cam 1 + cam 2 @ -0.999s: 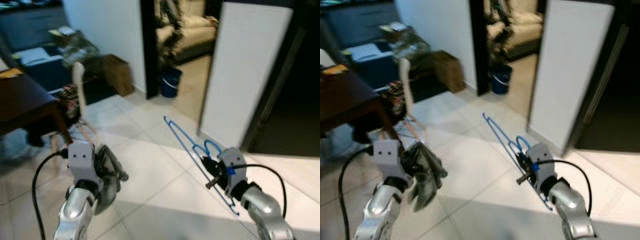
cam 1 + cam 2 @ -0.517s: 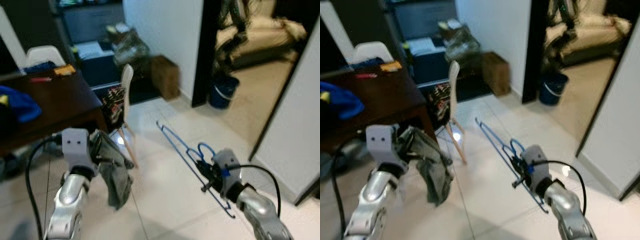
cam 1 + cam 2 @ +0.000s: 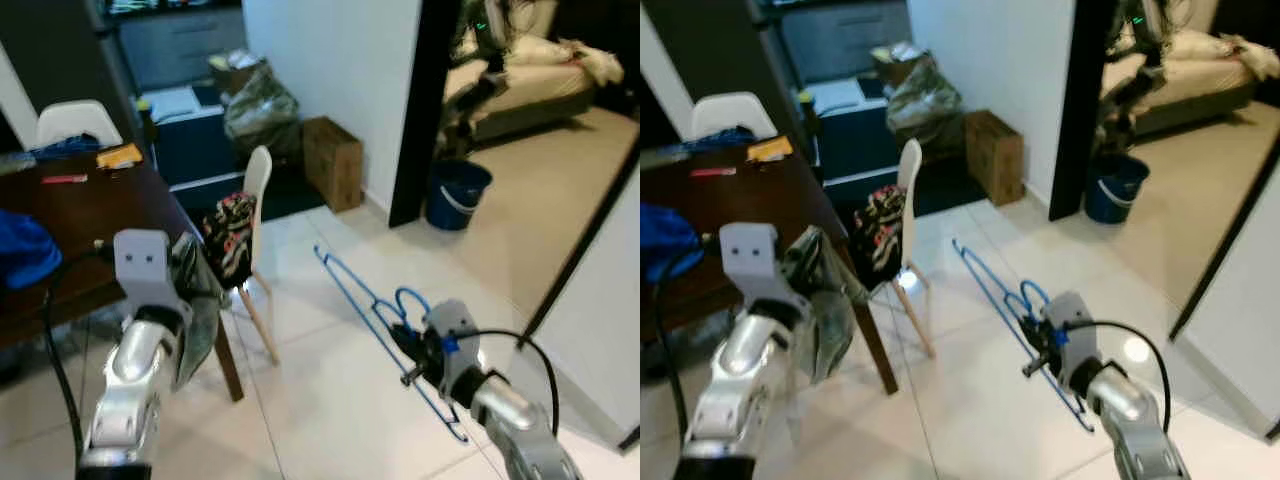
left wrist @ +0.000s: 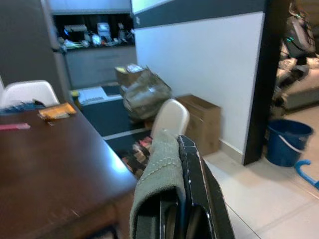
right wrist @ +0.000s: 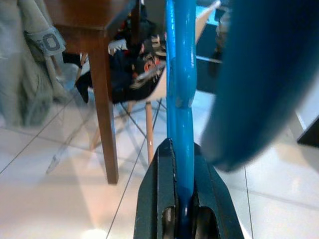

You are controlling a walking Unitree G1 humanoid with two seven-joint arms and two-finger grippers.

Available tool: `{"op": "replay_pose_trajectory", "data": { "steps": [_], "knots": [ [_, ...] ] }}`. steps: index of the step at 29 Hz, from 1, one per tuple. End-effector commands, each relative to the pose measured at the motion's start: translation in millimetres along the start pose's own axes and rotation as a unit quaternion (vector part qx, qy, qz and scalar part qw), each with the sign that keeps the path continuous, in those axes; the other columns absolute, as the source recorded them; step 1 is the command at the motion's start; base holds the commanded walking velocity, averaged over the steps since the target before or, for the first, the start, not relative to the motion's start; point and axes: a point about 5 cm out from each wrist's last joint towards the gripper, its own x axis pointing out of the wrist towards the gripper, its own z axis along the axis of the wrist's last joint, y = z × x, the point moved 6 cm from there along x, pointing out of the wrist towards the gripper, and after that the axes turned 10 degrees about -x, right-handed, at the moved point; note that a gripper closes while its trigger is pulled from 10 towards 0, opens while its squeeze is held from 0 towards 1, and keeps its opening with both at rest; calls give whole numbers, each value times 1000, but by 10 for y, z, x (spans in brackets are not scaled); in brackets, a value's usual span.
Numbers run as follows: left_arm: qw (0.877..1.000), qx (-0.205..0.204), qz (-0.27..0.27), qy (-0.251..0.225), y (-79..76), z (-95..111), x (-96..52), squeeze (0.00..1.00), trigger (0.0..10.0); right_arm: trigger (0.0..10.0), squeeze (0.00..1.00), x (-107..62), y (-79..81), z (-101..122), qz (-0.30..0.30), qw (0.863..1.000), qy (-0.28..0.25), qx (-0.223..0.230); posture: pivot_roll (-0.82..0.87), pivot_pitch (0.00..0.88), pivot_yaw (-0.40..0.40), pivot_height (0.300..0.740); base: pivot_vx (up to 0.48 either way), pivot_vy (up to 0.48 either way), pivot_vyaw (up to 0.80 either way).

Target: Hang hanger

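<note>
A blue plastic hanger (image 3: 363, 305) is held out over the floor tiles, its long bar slanting away from me. My right gripper (image 3: 412, 346) is shut on it near the hook; the right wrist view has the blue bar (image 5: 180, 89) pinched between the black fingers (image 5: 160, 199). My left gripper (image 3: 190, 285) is shut on a grey-green garment (image 3: 198, 330) that hangs beside the table's corner. In the left wrist view the garment (image 4: 157, 179) is draped over the black fingers (image 4: 197, 199).
A dark wooden table (image 3: 80, 230) stands at the left with a blue cloth (image 3: 22, 250) on it. A white chair (image 3: 252, 200) holds patterned clothes. A cardboard box (image 3: 333, 160), a blue bucket (image 3: 457, 195) and a doorway to a bedroom lie ahead.
The camera has swung left, bringing the table and chair nearer. Both grippers keep their hold. The garment now hangs closer to the table corner.
</note>
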Motion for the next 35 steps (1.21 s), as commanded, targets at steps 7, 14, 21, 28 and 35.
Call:
{"op": "replay_pose_trajectory", "data": {
  "steps": [7,14,21,28,35],
  "knots": [
    [999,13,18,-34,191,287,100,0,10000,10000,0,35,106,17,16,1000,-9,9,-62,0,55,740,480,0,788],
    [997,27,22,-63,256,515,210,0,10000,10000,0,38,64,-8,2,1000,-4,26,-68,0,61,740,480,0,338],
    [996,31,30,-73,326,595,271,0,10000,10000,0,37,53,-8,-1,1000,-2,26,-69,0,63,740,480,0,0],
    [994,36,47,-92,345,715,294,0,10000,10000,0,29,49,-11,-1,1000,-2,25,-75,0,66,740,480,0,0],
    [991,43,113,-48,618,511,228,0,10000,10000,0,25,49,-11,-1,1000,-2,28,-72,0,72,740,406,0,0]
  ]
}}
